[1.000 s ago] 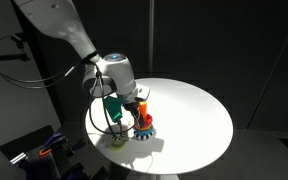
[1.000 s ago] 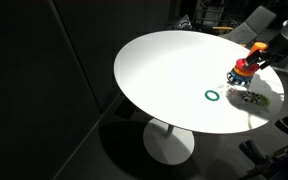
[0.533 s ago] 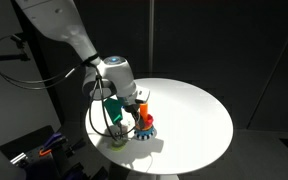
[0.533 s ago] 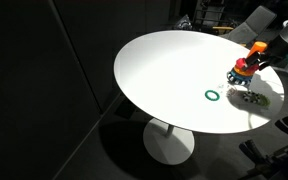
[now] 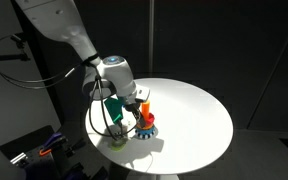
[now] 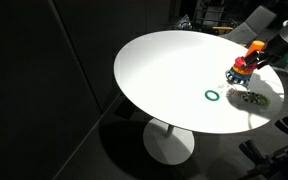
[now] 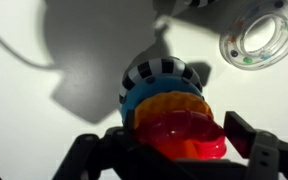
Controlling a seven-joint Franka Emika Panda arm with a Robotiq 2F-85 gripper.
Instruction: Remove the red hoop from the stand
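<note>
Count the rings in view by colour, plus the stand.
red hoop: 1
dark-green ring: 1
pale yellow ring: 1
orange ring: 1
blue ring: 1
lime ring: 1
stand: 1
Total: 7

Pincer (image 7: 177, 132) straddles the red hoop (image 7: 189, 140) on the stand (image 7: 156, 80), which fills the gap between the jaws. A pale ring (image 7: 256, 35) lies past the stand and off to one side, apart from it. A green ring (image 6: 212, 96) sits well away. Beyond that, the table (image 6: 164, 70) is open for passing.
</note>
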